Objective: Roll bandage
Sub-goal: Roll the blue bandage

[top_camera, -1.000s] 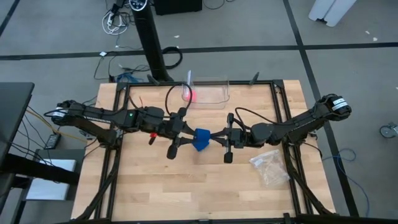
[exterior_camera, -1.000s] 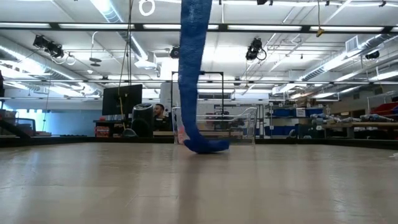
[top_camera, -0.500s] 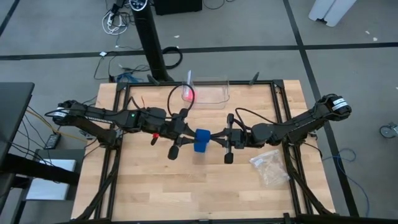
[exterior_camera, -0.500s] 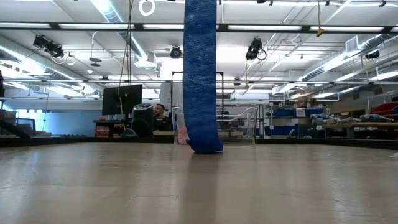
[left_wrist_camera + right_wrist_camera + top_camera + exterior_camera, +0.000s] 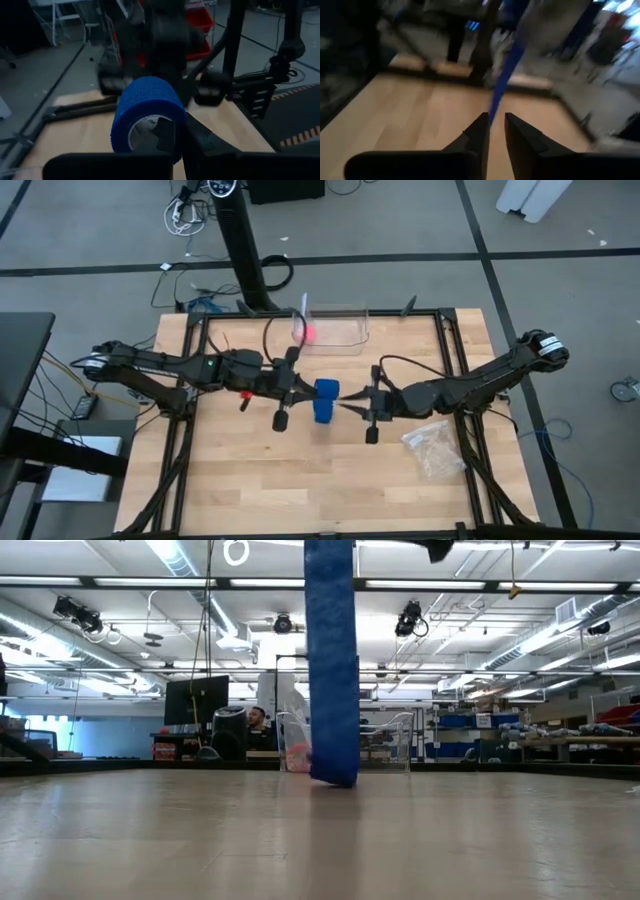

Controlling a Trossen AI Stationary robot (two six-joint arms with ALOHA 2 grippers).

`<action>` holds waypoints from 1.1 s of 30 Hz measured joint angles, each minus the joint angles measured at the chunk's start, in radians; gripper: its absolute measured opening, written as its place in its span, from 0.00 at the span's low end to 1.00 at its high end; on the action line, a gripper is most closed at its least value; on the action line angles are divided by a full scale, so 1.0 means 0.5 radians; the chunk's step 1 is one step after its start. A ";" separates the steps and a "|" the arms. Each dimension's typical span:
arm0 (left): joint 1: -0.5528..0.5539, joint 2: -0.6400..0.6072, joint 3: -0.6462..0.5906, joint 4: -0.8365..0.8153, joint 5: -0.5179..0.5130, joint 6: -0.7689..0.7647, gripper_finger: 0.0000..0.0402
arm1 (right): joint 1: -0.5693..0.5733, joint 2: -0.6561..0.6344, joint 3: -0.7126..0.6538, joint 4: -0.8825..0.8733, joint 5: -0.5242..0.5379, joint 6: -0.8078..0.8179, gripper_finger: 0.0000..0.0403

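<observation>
The bandage point(image 5: 325, 400) tail has swung straight since a second ago, hanging mid-counter point(image 5: 250, 480). I see my left pincer point(image 5: 172, 131) clamped on the roll; my right pincer point(image 5: 345, 404) sits beside it, slightly parted, strip between the tips

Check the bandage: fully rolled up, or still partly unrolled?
Partly unrolled. The left wrist view shows a wound bandage roll at the left pincer, while a loose strip hangs down to the table.
</observation>
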 joint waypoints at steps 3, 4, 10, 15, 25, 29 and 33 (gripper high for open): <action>0.000 -0.004 0.140 -0.159 -0.001 0.052 0.04 | -0.005 -0.006 -0.003 -0.254 -0.099 0.123 0.18; 0.001 -0.003 0.183 -0.213 -0.011 0.062 0.04 | -0.006 0.012 -0.017 -0.278 -0.127 0.158 0.19; 0.000 -0.002 0.516 -0.479 -0.056 0.119 0.04 | -0.012 0.174 -0.217 0.040 -0.285 0.283 0.21; 0.000 -0.003 0.687 -0.586 -0.104 0.116 0.04 | -0.002 0.404 -0.320 0.464 -0.300 0.171 0.23; 0.001 -0.002 0.750 -0.632 -0.292 0.110 0.04 | 0.081 0.794 -0.044 0.515 0.141 -0.078 0.28; 0.000 -0.002 0.750 -0.618 -0.297 0.109 0.04 | 0.081 0.809 0.006 0.513 0.144 -0.072 0.27; 0.000 -0.002 0.750 -0.613 -0.298 0.109 0.04 | 0.044 0.810 0.006 0.486 0.172 -0.069 0.28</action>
